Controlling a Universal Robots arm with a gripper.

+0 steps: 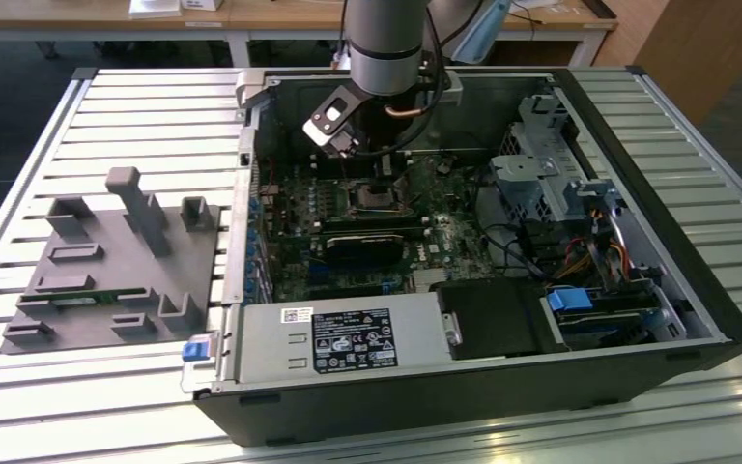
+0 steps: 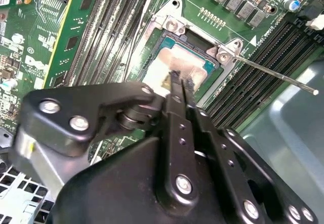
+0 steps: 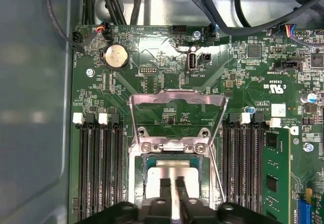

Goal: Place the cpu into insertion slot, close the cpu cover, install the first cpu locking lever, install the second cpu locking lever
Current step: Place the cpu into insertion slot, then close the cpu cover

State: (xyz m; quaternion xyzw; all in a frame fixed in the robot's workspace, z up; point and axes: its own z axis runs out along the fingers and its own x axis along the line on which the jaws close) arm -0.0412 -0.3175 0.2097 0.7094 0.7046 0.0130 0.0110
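Tool [image 3: 172, 189]: black, two-fingered, slightly open and empty, tips over the chip.
Chip: flat square silver-beige cpu [image 3: 174, 171], lying in dark-framed square insertion slot [image 3: 174, 159].
Cover: thin silvery metal cpu cover [image 3: 177, 98], raised open.

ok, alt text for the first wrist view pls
The hand is directly over the cpu, which lies in the insertion slot of a green motherboard. The cpu cover is swung open beyond it, and black memory slots flank the socket on both sides.
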